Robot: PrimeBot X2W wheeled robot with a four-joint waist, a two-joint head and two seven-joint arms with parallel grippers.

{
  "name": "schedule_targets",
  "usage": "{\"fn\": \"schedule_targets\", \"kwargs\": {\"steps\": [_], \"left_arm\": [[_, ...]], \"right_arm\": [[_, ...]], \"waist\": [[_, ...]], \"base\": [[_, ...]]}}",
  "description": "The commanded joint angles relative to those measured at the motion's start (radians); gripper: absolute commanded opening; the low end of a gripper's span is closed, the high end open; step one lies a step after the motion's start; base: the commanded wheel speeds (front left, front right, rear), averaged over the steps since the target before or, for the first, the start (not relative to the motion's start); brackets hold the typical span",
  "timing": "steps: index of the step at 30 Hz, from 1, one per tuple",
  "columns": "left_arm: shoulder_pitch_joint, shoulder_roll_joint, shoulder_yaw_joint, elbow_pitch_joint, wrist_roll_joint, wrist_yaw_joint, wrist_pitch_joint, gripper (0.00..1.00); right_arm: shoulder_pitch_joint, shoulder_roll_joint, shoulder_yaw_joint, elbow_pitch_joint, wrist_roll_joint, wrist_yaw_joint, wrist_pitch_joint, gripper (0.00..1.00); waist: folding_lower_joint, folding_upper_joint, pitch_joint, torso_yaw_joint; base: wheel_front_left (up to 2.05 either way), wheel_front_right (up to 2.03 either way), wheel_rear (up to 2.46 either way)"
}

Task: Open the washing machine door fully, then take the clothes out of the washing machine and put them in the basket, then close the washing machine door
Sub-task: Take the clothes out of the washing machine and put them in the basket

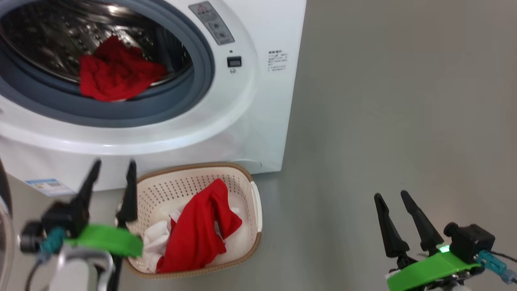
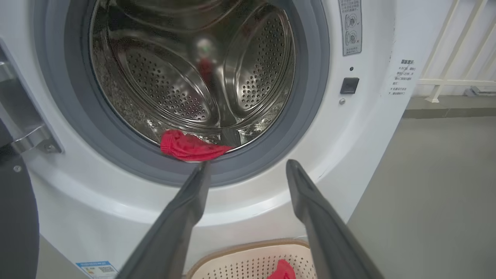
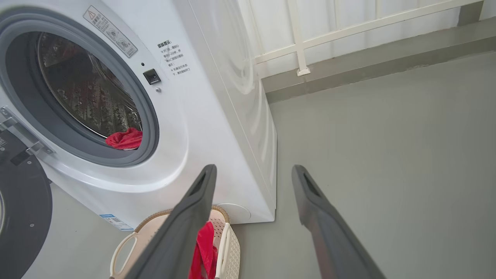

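Left gripper (image 1: 114, 169), lower left of the head view, stands fully spread and empty at the left rim of the basket (image 1: 246, 178). Right gripper (image 1: 391, 197), lower right, is equally wide and empty over the floor (image 1: 383, 101). Part of the clothes (image 1: 198, 230) lies in the basket, bottom centre. A red bundle (image 1: 117, 74) rests on the drum lip, upper left.

Left wrist view: the fingers point toward that bundle inside the washing machine (image 2: 372, 128).

Right wrist view: the washing machine door (image 3: 23, 217) stands swung open, lower left.

Step in hand: unloading. The next move probably calls for reaching the left gripper into the drum and closing on the bundle.
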Motion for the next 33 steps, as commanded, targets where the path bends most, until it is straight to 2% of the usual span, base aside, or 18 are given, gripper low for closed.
{"fn": "schedule_targets", "kwargs": {"steps": [1,7,16,21,27,33], "left_arm": [[-0.098,0.044,0.025,0.008,0.021,-0.006,-0.009,1.0],[-0.285,0.097,0.015,0.134,0.058,-0.006,-0.009,1.0],[-0.607,0.176,-0.024,0.486,0.107,-0.001,-0.009,1.0],[-0.749,0.215,-0.072,0.636,0.159,0.014,-0.005,1.0],[-0.882,0.261,-0.1,0.778,0.187,0.038,0.019,1.0],[-0.958,0.335,-0.125,0.878,0.212,0.062,0.054,1.0]], "right_arm": [[-0.045,-0.001,0.027,-0.028,-0.009,0.008,-0.006,1.0],[-0.088,0.009,0.032,-0.028,-0.011,0.008,-0.006,1.0],[-0.148,0.022,0.058,-0.024,-0.011,0.008,-0.006,1.0],[-0.174,0.027,0.069,-0.03,-0.009,0.008,-0.006,1.0],[-0.193,0.03,0.09,-0.03,-0.006,0.008,-0.006,1.0],[-0.203,0.031,0.113,-0.035,0.006,0.008,-0.006,1.0]], "waist": [[0.0001,-0.0001,0.073,-0.02],[0.0001,-0.0001,0.147,-0.044],[0.0001,-0.0001,0.233,-0.092],[0.0001,-0.0001,0.275,-0.12],[0.0001,-0.0001,0.318,-0.151],[0.0001,-0.0001,0.358,-0.192]], "base": [[0.0,0.0,0.0],[0.0,0.0,0.0],[0.0,0.0,0.0],[0.0,0.0,0.0],[0.0,0.0,0.0],[0.0,0.0,0.0]]}}
